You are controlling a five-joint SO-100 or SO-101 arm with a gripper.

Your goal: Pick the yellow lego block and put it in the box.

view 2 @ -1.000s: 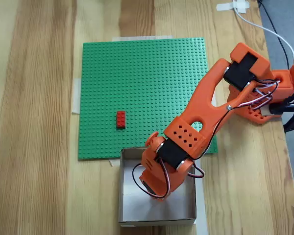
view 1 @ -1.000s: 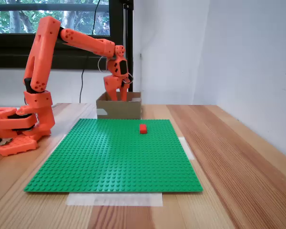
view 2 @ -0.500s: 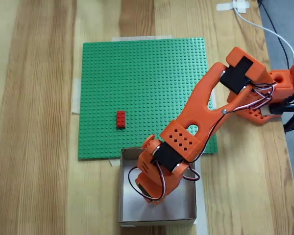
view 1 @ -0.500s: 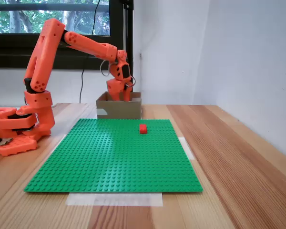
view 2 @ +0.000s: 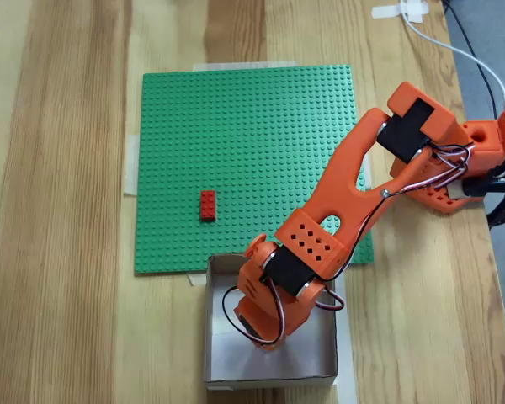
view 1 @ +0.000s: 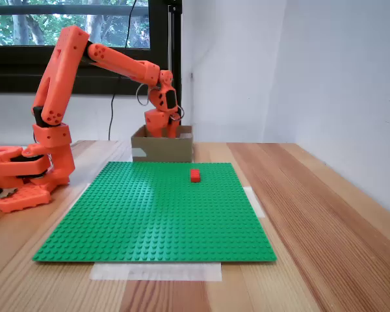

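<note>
Reaching into the box (view 2: 223,370), jaws hidden, red brick (view 2: 207,204) on baseplate (view 2: 236,126)

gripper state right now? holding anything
gripper: down inside the box, fingers hidden by its wall and by the wrist from above; open or shut, and any load, cannot be told.
</note>
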